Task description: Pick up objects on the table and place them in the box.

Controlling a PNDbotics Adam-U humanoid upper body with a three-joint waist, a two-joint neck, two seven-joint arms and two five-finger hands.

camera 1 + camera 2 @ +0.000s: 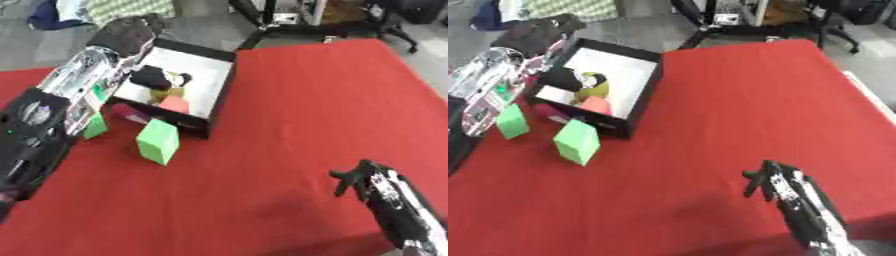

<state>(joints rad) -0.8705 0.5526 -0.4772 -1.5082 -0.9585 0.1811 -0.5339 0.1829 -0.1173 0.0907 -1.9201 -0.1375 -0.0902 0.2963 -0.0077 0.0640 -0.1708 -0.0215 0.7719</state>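
The robot's left hand (131, 31) hangs over the far left corner of the black-walled, white-floored open box (223, 82); whether its dark fingers are spread or curled cannot be told. Below that hand, inside the box, lie an olive-yellow piece (595, 88) and a red block (176, 104). Nearer than the box, on the red-covered bench (315, 115), stand a large green block (158, 141) and a smaller green block (512, 121). The right hand (357, 176) rests low right, fingers relaxed and holding nothing.
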